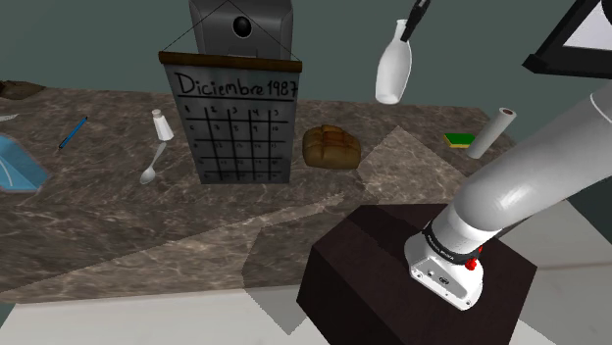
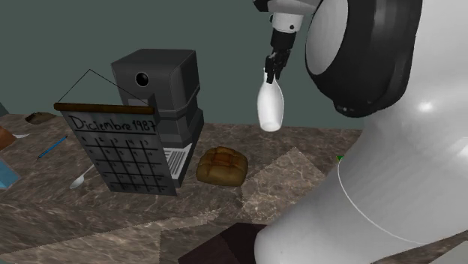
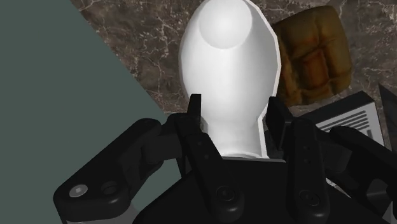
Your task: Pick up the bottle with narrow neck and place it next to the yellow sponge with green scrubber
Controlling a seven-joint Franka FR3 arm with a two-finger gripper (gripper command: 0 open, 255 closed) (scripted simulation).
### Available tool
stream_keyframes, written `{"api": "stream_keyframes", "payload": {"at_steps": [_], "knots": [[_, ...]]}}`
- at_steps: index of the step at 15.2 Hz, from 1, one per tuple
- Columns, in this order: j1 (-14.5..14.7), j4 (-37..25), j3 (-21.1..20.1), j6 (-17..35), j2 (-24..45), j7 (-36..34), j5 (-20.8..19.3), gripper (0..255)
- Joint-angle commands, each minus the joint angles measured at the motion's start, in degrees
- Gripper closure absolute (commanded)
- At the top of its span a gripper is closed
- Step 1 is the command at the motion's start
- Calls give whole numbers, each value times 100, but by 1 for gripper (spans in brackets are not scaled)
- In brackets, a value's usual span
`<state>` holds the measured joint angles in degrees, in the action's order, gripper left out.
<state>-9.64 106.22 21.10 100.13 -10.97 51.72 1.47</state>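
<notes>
A white bottle with a narrow neck (image 1: 391, 71) hangs in the air above the marble counter, held by its neck. My black gripper (image 1: 410, 29) is shut on that neck from above. In the second exterior view the bottle (image 2: 270, 105) dangles below the gripper (image 2: 271, 67), high over the counter. The wrist view looks down the bottle (image 3: 229, 70), and the gripper (image 3: 235, 107) has a finger clasped on each side of its neck. The yellow sponge with green scrubber (image 1: 458, 139) lies on the counter, below the bottle and toward the shoulder view's right.
A white roll (image 1: 491, 132) lies right beside the sponge. A brown bread loaf (image 1: 331, 145) sits left of it. A chalkboard calendar (image 1: 235, 118) leans on a dark machine (image 1: 240, 29). A shaker (image 1: 161, 124), spoon (image 1: 152, 167) and blue pen (image 1: 72, 132) lie farther left. The stand (image 1: 392, 284) is in front.
</notes>
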Motion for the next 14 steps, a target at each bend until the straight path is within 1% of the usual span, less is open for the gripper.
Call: {"api": "stream_keyframes", "payload": {"at_steps": [1,7,14], "knots": [[-93,78,101,-116,-200,172,-78,255],[-356,159,355,-642,-835,610,-358,255],[-644,-72,727,-1331,-1336,1230,-661,255]]}}
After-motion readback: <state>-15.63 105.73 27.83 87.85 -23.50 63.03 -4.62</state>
